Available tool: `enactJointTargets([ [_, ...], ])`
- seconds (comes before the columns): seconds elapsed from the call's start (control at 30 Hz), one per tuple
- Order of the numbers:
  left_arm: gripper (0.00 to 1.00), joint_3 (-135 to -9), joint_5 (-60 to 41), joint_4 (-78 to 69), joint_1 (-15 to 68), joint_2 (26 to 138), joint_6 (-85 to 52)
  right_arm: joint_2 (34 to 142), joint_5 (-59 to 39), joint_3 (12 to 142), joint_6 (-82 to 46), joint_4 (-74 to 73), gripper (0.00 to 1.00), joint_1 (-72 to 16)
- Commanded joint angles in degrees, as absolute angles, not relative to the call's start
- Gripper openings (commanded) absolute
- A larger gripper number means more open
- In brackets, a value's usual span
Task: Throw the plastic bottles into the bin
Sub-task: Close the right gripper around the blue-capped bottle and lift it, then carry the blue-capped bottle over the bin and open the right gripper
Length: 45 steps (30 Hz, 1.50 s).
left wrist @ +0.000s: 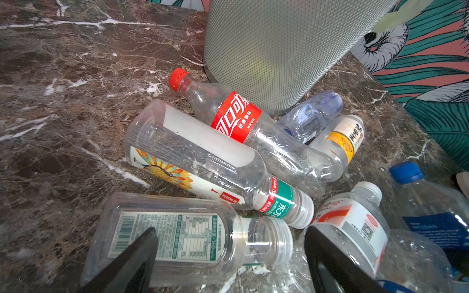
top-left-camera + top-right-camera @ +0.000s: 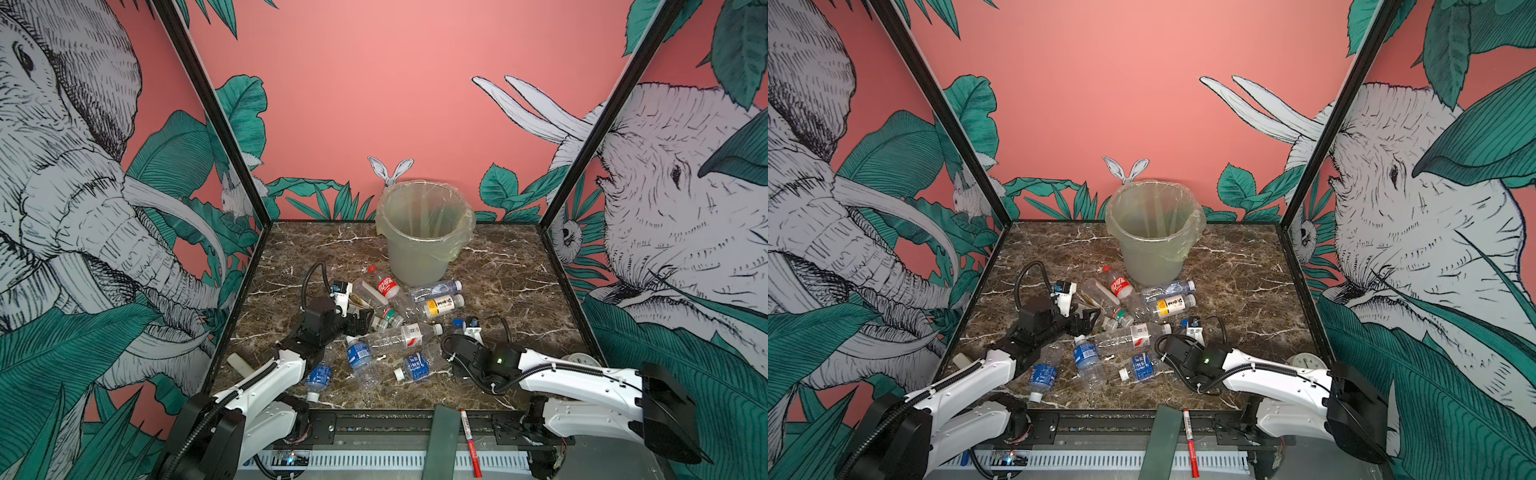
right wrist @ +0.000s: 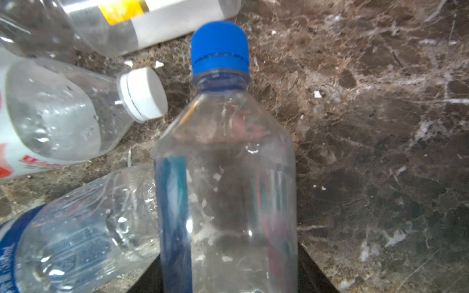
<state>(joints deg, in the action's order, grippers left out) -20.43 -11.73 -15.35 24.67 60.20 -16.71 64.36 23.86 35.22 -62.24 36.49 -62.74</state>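
Blue-capped bottle [image 3: 225,177] tight between right fingers [image 3: 314,276]; left fingers [image 1: 132,263] wide apart over barcode-label bottle [image 1: 187,236]

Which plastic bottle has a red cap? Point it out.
The clear plastic bottle with the all-red label, lying on its side at the foot of the round grey-green bin. No other bottle shows a red cap.

The dark, marble-patterned table [image 2: 498,291] carries a grey-green bin [image 2: 419,253] standing at the far middle. Plastic bottles [image 2: 388,286] lie scattered on their sides from its foot toward the near edge. A round white dial [image 2: 579,359] sits near right.
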Motion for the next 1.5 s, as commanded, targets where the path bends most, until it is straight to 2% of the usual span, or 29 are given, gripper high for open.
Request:
enactJointTargets([
  [0.0, 0.91, -21.7, -12.4, -17.1, 24.9, 60.2, -17.0, 62.0, 27.5, 34.6, -61.7, 38.8, 0.58, -63.2],
  [0.27, 0.91, -21.8, -12.3, -17.7, 25.0, 61.3, -16.8, 57.9, 29.5, 34.5, -59.9, 39.8, 0.55, -63.3],
  [0.57, 0.91, -22.1, -12.4, -17.8, 25.0, 61.7, -16.8, 52.7, 41.3, 38.3, -56.9, 41.6, 0.53, -70.0],
  [0.73, 0.91, -21.8, -12.2, -17.5, 25.0, 61.1, -16.8, 51.0, 45.7, 41.8, -52.4, 41.9, 0.53, -71.9],
  [0.97, 0.91, -22.0, -12.1, -17.4, 25.0, 61.1, -16.9, 53.2, 46.5, 50.4, -42.2, 38.3, 0.54, -71.9],
  [1.1, 0.91, -21.9, -11.7, -17.1, 25.1, 60.7, -16.8, 60.4, 45.6, 63.0, -31.9, 36.3, 0.54, -68.2],
  [1.23, 0.9, -22.1, -11.8, -17.1, 25.1, 61.0, -16.7, 71.0, 35.7, 81.7, -21.6, 32.6, 0.51, -57.6],
  [1.3, 0.9, -22.1, -11.7, -17.1, 25.0, 60.9, -16.7, 79.3, 30.5, 93.5, -17.6, 32.4, 0.54, -51.8],
  [1.33, 0.9, -22.1, -11.6, -16.8, 25.0, 60.8, -16.7, 84.4, 26.4, 101.2, -16.2, 33.5, 0.61, -48.3],
  [1.4, 0.9, -22.1, -11.1, -16.4, 25.0, 60.4, -16.5, 99.2, 21.0, 121.5, -16.6, 42.6, 0.89, -42.6],
  [1.43, 0.9, -22.1, -10.8, -16.1, 25.0, 60.1, -16.3, 106.4, 21.0, 134.4, -16.8, 49.2, 0.98, -41.0],
  [1.47, 0.9, -22.1, -10.6, -15.7, 25.0, 59.8, -16.2, 111.5, 22.3, 145.1, -16.2, 54.4, 0.99, -40.1],
])
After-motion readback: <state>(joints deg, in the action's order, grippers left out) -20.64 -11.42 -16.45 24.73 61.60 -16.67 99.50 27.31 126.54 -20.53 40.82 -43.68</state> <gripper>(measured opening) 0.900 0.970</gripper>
